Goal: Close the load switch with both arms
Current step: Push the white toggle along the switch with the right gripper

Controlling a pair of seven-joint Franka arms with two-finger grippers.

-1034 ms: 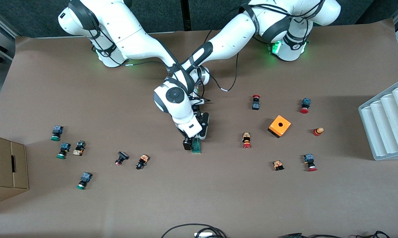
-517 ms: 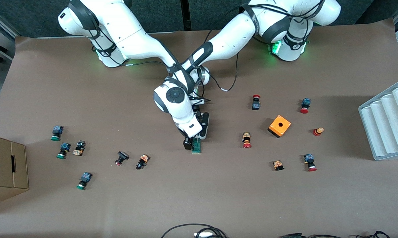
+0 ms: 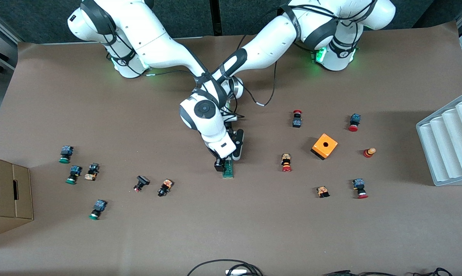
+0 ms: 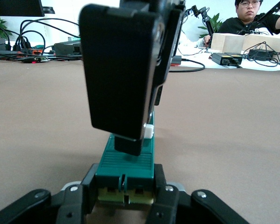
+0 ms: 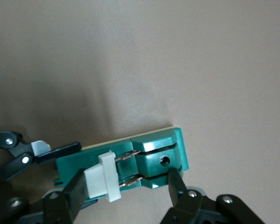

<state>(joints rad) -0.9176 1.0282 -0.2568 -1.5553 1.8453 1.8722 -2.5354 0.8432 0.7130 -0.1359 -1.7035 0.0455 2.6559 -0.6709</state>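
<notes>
Up front, we see the load switch (image 3: 227, 170) lying mid-table, about halfway between the table's two ends and a little nearer the front camera's edge than the arms' crossed forearms. Our right gripper (image 3: 222, 165) sits down on the switch, while our left gripper (image 3: 231, 160) meets the switch's end toward the bases' edge. Through the left wrist view, our left fingers (image 4: 165, 205) clamp the sides of the green block (image 4: 127, 161), and the right gripper (image 4: 126, 70) stands over its white piece (image 4: 148, 131). Through the right wrist view, our right fingers (image 5: 177, 186) straddle the block (image 5: 161, 161), with one at the white slider (image 5: 102, 181), though we cannot tell how firmly they press.
</notes>
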